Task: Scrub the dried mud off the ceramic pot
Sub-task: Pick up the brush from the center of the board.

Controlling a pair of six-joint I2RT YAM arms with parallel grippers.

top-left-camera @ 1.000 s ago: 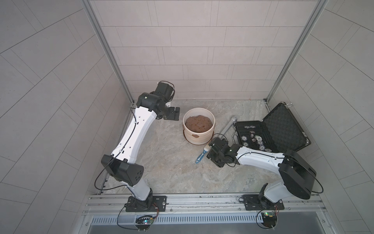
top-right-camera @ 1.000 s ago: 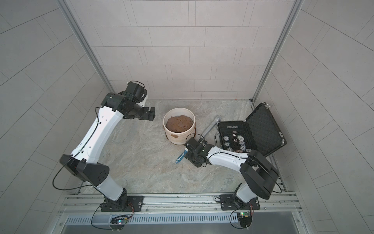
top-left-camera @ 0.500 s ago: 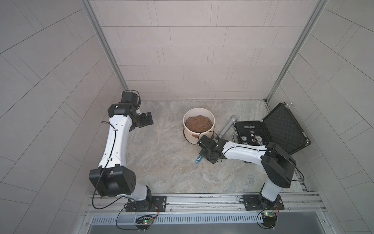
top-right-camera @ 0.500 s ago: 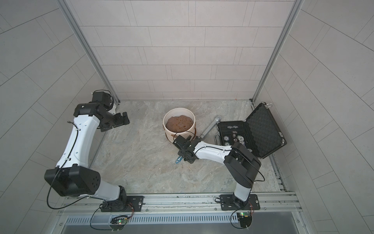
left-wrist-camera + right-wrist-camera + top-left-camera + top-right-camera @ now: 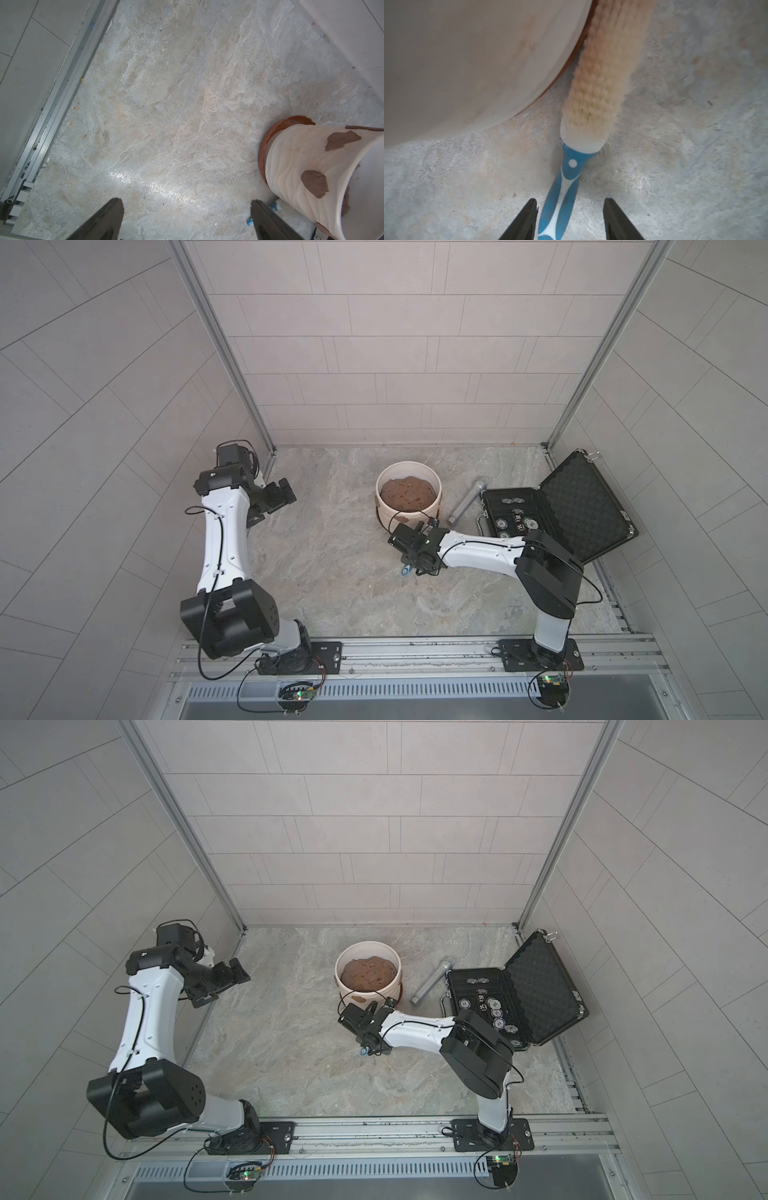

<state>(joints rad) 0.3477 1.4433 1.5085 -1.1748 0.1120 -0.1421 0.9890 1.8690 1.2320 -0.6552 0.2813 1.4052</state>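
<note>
Brush (image 5: 598,83) lies bristles-up on the floor, just beside the near side of the ceramic pot (image 5: 291,158) at centre. So the right gripper (image 5: 570,200) straddles its blue handle, jaws part-open, nothing clamped yet. Left gripper (image 5: 185,200) hangs wide and empty, far left, out of the way. Dried mud (image 5: 314,184) blotches the pot wall. The top views hide most of the handle under the wrist.
</note>
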